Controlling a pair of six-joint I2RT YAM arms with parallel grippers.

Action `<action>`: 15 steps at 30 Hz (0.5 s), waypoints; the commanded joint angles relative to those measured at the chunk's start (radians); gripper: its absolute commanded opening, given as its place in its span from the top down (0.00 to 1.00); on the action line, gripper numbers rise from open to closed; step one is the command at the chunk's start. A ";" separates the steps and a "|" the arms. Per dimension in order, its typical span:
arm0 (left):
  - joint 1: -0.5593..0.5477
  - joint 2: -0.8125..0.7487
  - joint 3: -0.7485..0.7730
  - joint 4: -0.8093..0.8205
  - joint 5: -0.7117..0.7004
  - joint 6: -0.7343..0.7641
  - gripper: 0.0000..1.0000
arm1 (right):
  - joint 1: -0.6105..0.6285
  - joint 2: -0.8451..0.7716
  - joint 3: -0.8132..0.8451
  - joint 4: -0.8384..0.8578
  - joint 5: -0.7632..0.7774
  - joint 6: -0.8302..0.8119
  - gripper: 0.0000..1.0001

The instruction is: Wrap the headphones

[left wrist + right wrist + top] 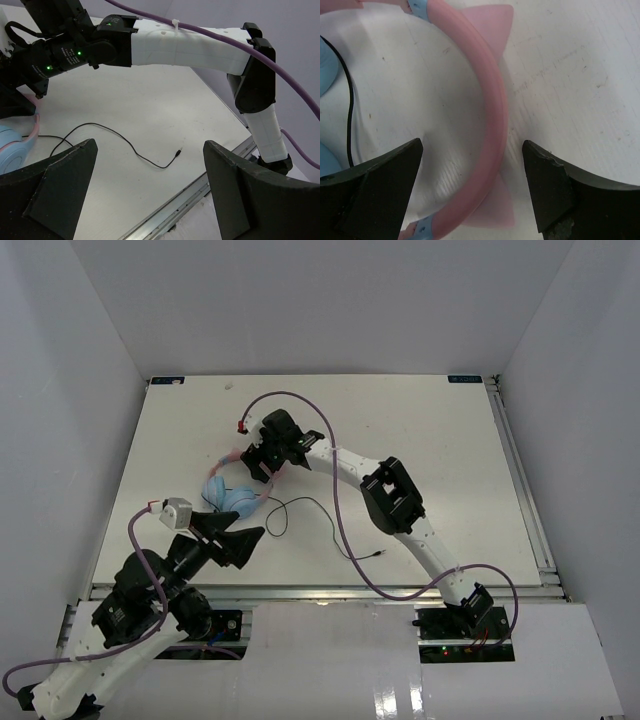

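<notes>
Left of the table's (420, 440) middle lie the headphones (232, 492). The right gripper (471, 147) hangs wide open and empty astride the pink headband (496, 115) (light, springy, probably the best hold). The thin cord (102, 131) looks limp. The left gripper (149, 145) is open and empty too.

Lab test cell: white booth walls (330, 300), white table (440, 440)

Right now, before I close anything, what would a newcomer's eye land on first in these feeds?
The pink headband with its cat-ear points fills the right wrist view, between the fingers of the open right tool with gaps on both sides. Left of centre on the table, the headphones trail a loose black cord toward the near edge, its jack plug free ahead of the open left tool.
</notes>
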 commanded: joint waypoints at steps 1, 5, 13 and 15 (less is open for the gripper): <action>-0.002 0.023 0.007 0.014 0.012 0.010 0.02 | 0.016 0.040 0.046 0.070 0.022 0.000 0.22; -0.001 0.020 0.006 0.015 0.013 0.010 0.02 | 0.017 0.047 0.048 0.057 0.012 -0.013 0.51; -0.002 0.090 -0.003 0.029 0.004 0.021 0.02 | -0.019 -0.094 -0.089 -0.010 -0.052 0.019 0.92; -0.002 0.139 0.006 0.021 -0.010 0.020 0.02 | -0.057 -0.196 -0.168 -0.010 -0.071 0.044 0.92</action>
